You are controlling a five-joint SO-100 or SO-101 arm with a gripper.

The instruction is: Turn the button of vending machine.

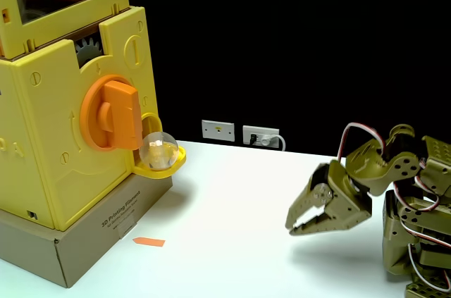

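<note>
Fixed view, single arm. The landmark is the yellow vending machine (pixel 49 136), which stands on a cardboard box (pixel 84 238) at the left of the white table (pixel 232 206).

The orange knob (pixel 113 115) sits on the machine's front face, roughly at mid-height. It consists of a round orange disc with a raised rectangular handle bar across it. The bar's long axis stands close to upright, tilted only slightly. Just below and to the right of the knob, a clear capsule (pixel 159 150) rests in the machine's yellow dispensing cup (pixel 169 166). Whether the knob has been turned cannot be settled from this moment: a capsule in the cup would fit a completed turn, yet it may equally have lain there regardless.

The gripper (pixel 292 226) is well apart from the machine, to its right and lower than the knob, low over the table. Its tips point left, toward the machine. The jaws stand slightly parted and hold nothing.

The governing relation: the knob lies left of and above the jaws, with open table between. In my judgement, any grasp of the bar would require the jaws to straddle its two long sides, so the opening must lie across the upright axis.

An orange arrow marker (pixel 149 242) lies on the table beside the box. Wall sockets (pixel 239 133) sit behind, right of the machine.
</note>
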